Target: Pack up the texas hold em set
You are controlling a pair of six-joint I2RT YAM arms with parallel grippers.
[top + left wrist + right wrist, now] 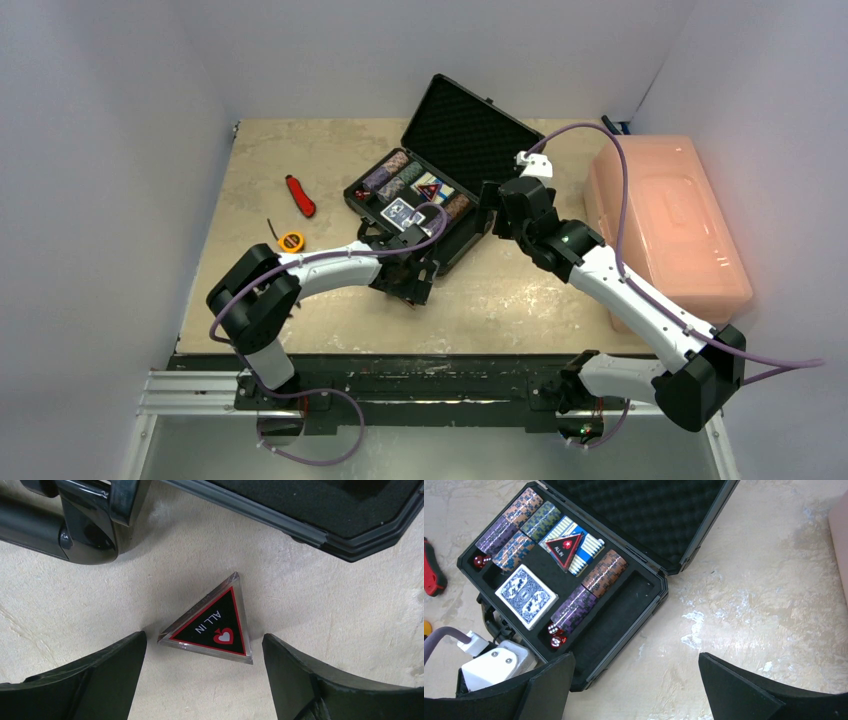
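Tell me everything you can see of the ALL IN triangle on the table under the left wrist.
The ALL IN triangle is a flat button: black face, red border, clear glossy bevelled rim, white lettering, red heart emblem. It lies face up on the bare table, just outside the case, between the fingers of the open left gripper, apparently touching neither.

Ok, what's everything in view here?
table: one, beige
briefcase: one, black, open, centre
chip stacks: several, purple, brown, blue-green, white-blue, in briefcase slots
card deck: one, blue, in briefcase
dice: few, red, at slot ends
triangular button: one, red-black, on white-blue chips
loose triangular button: one, red-black, on table by briefcase
red-handled tool: one, left of briefcase
round yellow item: one, near the tool
bin: one, pink, right side
left gripper: one, black, open around loose triangular button
right gripper: one, black, open, over table by briefcase
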